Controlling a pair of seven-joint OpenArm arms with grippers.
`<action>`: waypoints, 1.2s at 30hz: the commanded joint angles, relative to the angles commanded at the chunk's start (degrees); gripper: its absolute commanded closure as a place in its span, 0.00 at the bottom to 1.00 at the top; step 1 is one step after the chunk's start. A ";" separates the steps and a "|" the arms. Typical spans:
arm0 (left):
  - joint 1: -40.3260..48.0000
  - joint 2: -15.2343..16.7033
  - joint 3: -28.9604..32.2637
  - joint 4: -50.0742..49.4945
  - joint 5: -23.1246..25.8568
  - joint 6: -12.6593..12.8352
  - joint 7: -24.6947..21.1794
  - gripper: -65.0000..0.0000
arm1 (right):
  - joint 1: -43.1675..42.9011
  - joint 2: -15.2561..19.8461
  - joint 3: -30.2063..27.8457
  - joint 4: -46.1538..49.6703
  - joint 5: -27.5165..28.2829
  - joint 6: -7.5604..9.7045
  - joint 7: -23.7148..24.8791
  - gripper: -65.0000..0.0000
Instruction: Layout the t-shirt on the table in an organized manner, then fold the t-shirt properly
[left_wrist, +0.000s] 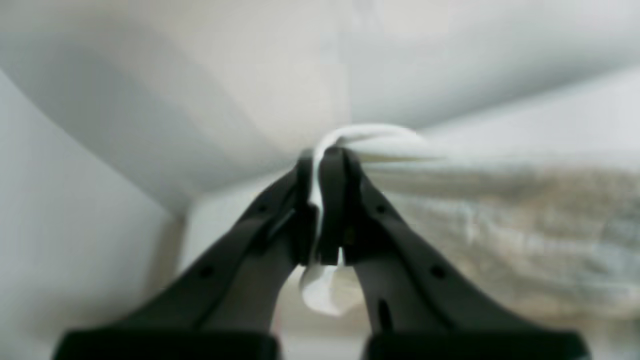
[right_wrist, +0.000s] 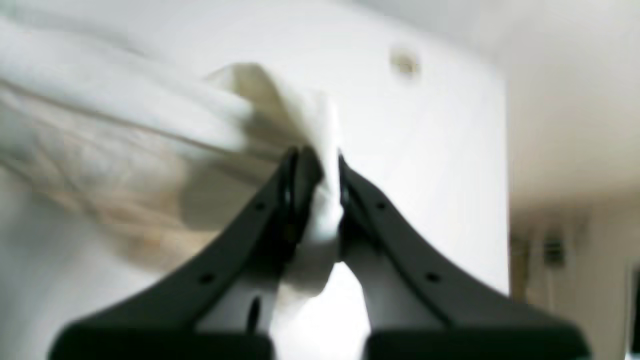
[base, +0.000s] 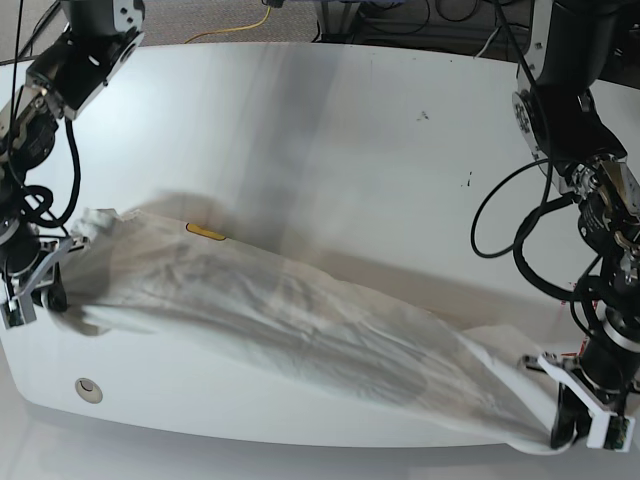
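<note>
My left hand (left_wrist: 320, 165) is pinched shut on a thin fold of the t-shirt (base: 300, 320), the white hem curling out above and below my fingertips; my right hand (right_wrist: 315, 165) is likewise clamped on a bunched wad of fabric at the other end. Between them the shirt hangs stretched and blurred across the near part of the counter (base: 330, 120), one end by the left edge in the base view, the other low at the near right corner, close to or past the rim there. My left grip looks slim, so I judge a sharp pull could slip the hem free and drop that end off the counter. If my hands draw apart unevenly, the cloth may land twisted or creased. A small yellow-orange patch (base: 206, 232) shows at the shirt's far edge; the rest reads plain, so the graphic may end up face down.
</note>
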 joint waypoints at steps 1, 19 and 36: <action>-1.58 0.00 0.18 -0.79 0.00 0.00 0.00 1.00 | 1.67 0.26 -0.18 -1.32 0.00 0.00 0.00 1.00; -26.20 0.00 0.09 -13.89 0.00 0.00 -0.26 1.00 | 36.48 7.21 -19.96 -24.26 0.00 0.00 3.25 1.00; -32.76 0.00 0.53 -25.76 -0.18 0.00 -5.10 1.00 | 50.11 7.38 -28.75 -27.34 -7.30 0.00 7.47 1.00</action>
